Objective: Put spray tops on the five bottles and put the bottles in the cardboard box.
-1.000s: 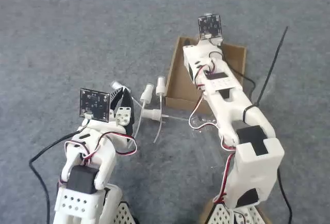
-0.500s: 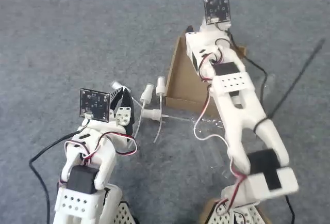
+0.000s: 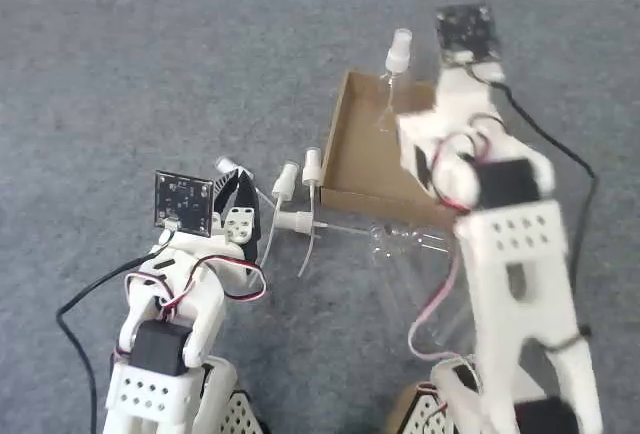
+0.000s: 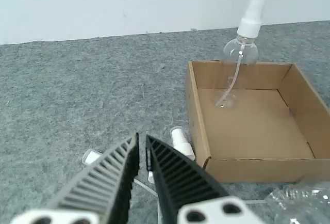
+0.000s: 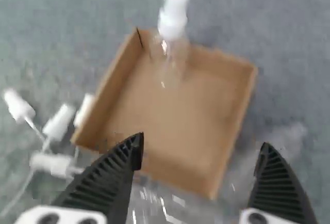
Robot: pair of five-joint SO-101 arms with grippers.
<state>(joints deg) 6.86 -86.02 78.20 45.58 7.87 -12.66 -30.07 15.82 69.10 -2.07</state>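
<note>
The left pincer (image 4: 142, 140), jaws all but closed and empty, hovers over the near side of the grey worktop (image 3: 150, 84). Just beyond it lie loose spray tops (image 3: 286, 180) and uncapped clear bottles (image 3: 400, 244), beside the cardboard box (image 3: 365, 159). The right pincer (image 5: 201, 142) hangs wide open and empty above the box, where one capped bottle (image 4: 240, 53) stands upright at the far wall.

Robotics laboratory bench: a table (image 3: 120, 84) covered in grey felt before a plain white wall (image 4: 103, 2), bearing a left arm (image 3: 185, 299) and right arm (image 3: 510, 254) with exposed wiring.
</note>
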